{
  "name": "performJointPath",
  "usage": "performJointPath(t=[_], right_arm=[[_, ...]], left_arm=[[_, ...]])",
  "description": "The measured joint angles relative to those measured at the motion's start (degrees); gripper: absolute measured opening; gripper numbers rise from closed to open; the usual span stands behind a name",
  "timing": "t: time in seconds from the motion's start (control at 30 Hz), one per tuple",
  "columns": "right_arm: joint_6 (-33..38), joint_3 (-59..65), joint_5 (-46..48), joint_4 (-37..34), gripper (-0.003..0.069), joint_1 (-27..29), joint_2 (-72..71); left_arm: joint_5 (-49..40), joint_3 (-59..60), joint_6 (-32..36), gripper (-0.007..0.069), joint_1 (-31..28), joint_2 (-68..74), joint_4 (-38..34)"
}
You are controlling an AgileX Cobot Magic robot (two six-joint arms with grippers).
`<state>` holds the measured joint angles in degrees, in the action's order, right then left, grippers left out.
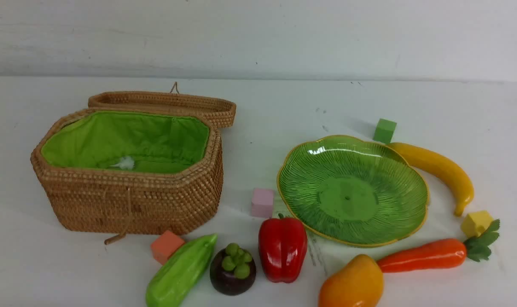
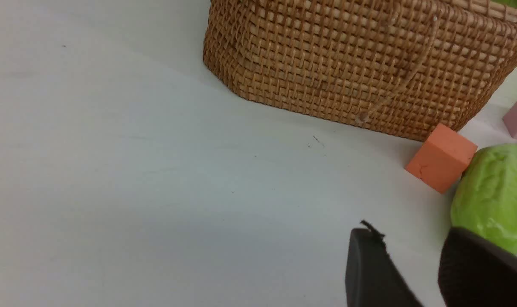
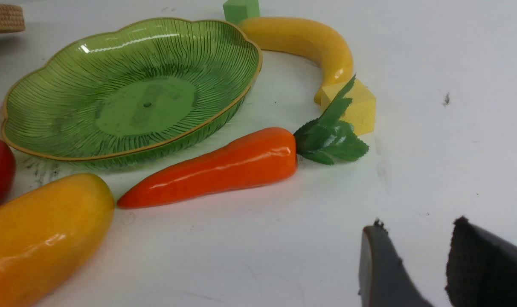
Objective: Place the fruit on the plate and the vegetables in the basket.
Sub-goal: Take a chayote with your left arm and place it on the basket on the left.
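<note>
On the tabletop [image 1: 369, 106], left hand [image 2: 410, 232] and right hand [image 3: 418, 226] are hovering half-spread and empty, gourd [image 1: 181, 270] and carrot [image 1: 420, 255] lying outside the basket [image 1: 130, 200], mango [image 1: 352, 283] outside the plate [image 1: 382, 170], as orange cube [image 1: 167, 246] and yellow cube [image 1: 476, 223] are crowding the vegetables, threatening to foul any grab.

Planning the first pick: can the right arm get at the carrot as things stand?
Probably yes: the carrot lies uncovered, with nothing between it and the right tool, whose jaws stand apart and empty.
</note>
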<state>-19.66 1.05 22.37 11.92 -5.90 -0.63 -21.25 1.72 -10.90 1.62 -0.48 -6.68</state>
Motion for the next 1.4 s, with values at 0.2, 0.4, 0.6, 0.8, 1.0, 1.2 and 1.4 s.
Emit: performJointPath(t=[0.2,0.4,0.6,0.8,1.0,1.2,1.4], right_arm=[[0.0,0.0,0.0,0.0,0.024,0.0,0.0],[0.0,0.0,0.0,0.0,0.024,0.0,0.0],[0.0,0.0,0.0,0.0,0.024,0.0,0.0],[0.0,0.0,0.0,0.0,0.024,0.0,0.0],[0.0,0.0,0.0,0.0,0.024,0.0,0.0],[0.0,0.0,0.0,0.0,0.024,0.0,0.0],[0.0,0.0,0.0,0.0,0.024,0.0,0.0]], left_arm=[[0.0,0.0,0.0,0.0239,0.0,0.0,0.0],[0.0,0.0,0.0,0.0239,0.0,0.0,0.0],[0.0,0.0,0.0,0.0239,0.0,0.0,0.0],[0.0,0.0,0.0,0.0239,0.0,0.0,0.0],[5.77,0.0,-0.19,0.0239,0.0,0.0,-2.46],[15.16,0.0,-4.42,0.0239,0.0,0.0,-17.18],[21.92,0.0,-6.0,0.0239,0.0,0.0,-30.25]])
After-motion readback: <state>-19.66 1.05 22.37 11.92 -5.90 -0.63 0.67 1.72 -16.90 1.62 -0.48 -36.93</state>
